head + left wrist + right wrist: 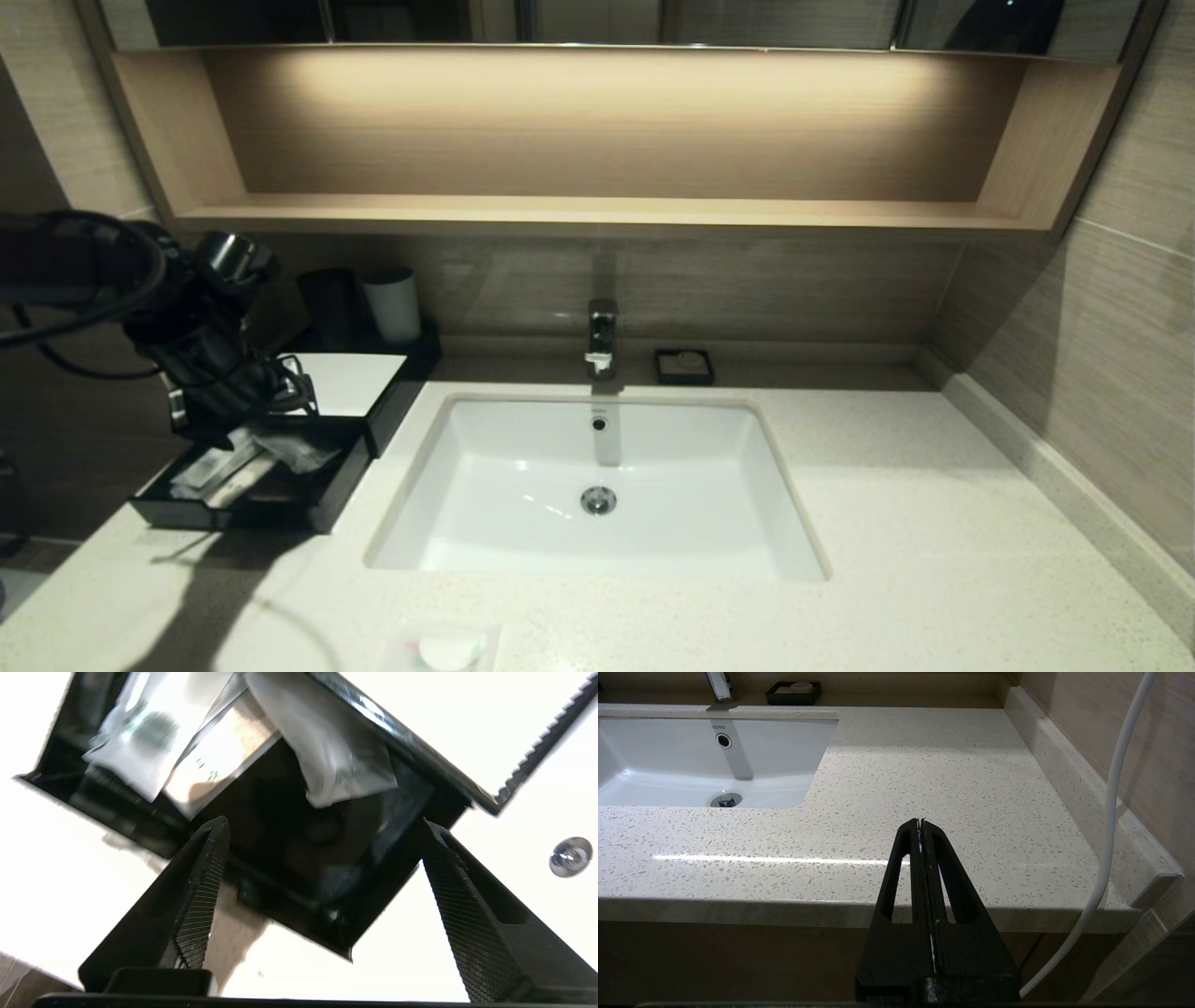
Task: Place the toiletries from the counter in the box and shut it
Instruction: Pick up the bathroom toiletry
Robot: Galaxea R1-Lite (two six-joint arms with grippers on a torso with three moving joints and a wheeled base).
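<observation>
At the left of the head view, the left hand [219, 425] hangs over the pulled-out drawer of the low black rectangular box with a flat white top panel [347, 383], which sits on the off-white speckled stone tabletop [915, 523] left of the white rectangular sink basin [597, 485]. The left wrist view shows its ribbed black fingers [201, 891] spread wide and holding nothing. Below them, clear plastic-wrapped packets [327, 756] lie in the open drawer [299, 858], overlapping one another. A squarish clear packet with a white round disc [448, 647] lies on the tabletop at the bottom edge of the head view, in front of the basin. The right hand [920, 823] is parked low before the tabletop's front edge, its fingers pressed together on nothing.
</observation>
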